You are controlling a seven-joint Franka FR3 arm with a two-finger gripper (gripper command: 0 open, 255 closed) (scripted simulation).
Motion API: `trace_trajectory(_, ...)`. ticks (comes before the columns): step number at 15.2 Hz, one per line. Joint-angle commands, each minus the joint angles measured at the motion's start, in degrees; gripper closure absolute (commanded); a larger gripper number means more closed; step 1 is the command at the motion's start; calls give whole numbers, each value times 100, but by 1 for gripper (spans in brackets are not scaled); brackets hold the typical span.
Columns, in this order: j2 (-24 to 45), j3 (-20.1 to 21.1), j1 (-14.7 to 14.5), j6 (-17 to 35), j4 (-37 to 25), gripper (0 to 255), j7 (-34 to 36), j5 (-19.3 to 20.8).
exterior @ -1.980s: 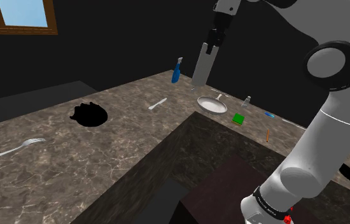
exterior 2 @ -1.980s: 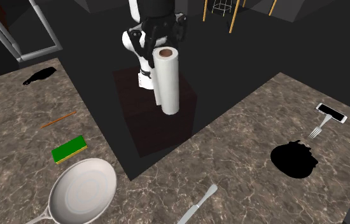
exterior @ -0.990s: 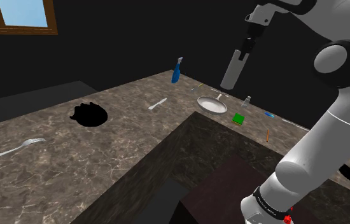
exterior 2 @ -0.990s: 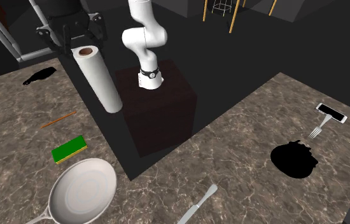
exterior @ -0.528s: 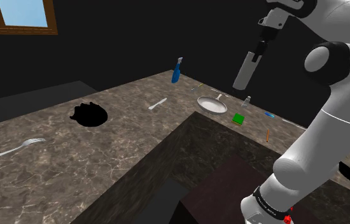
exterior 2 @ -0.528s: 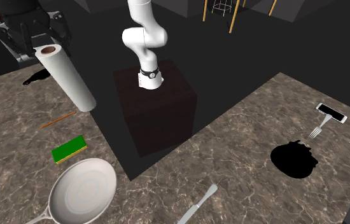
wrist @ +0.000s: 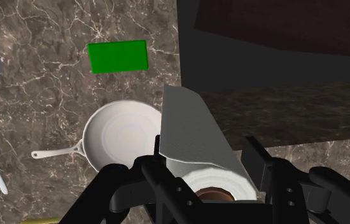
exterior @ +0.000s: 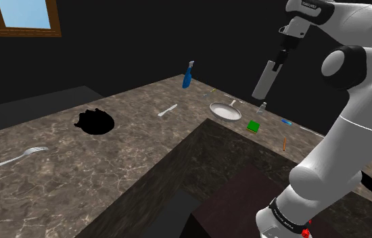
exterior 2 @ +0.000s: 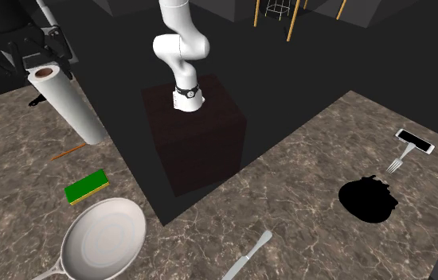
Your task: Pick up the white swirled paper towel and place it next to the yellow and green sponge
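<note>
Gripper (exterior 2: 33,57) is clamped on the top end of the white paper towel roll with the brown cardboard core (exterior 2: 71,102), one black finger on each side of the roll in the wrist view. The roll is airborne and tilted, its free end hanging down toward the brown marbled stone countertop (exterior 2: 18,171).

In the shoulder view the roll (exterior: 266,77) hangs above the far stretch of counter, over the area of the round pale frying pan (exterior: 225,111) and the flat green rectangular sponge with a yellowish edge (exterior: 253,126).

From the wrist view, the roll (wrist: 193,133) overlaps the pan's (wrist: 119,137) rim and the counter edge. The sponge (wrist: 118,56) lies flat on the counter just beside the pan, apart from the roll.

A thin orange stick (exterior 2: 72,149) lies near the sponge (exterior 2: 87,187).
</note>
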State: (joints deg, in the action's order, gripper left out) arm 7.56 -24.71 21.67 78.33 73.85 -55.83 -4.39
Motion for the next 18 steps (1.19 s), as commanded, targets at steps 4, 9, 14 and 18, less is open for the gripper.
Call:
trace_trajectory(4, -216, 27, -64, 478, 670, 255, 36, 96)
trace_trajectory(9, -367, 49, -105, 917, 1245, 255, 68, 159)
trace_trajectory(14, -468, 64, -129, 1334, 1754, 255, 87, 200)
trace_trajectory(18, -517, 72, -140, 1656, 2121, 255, 95, 219)
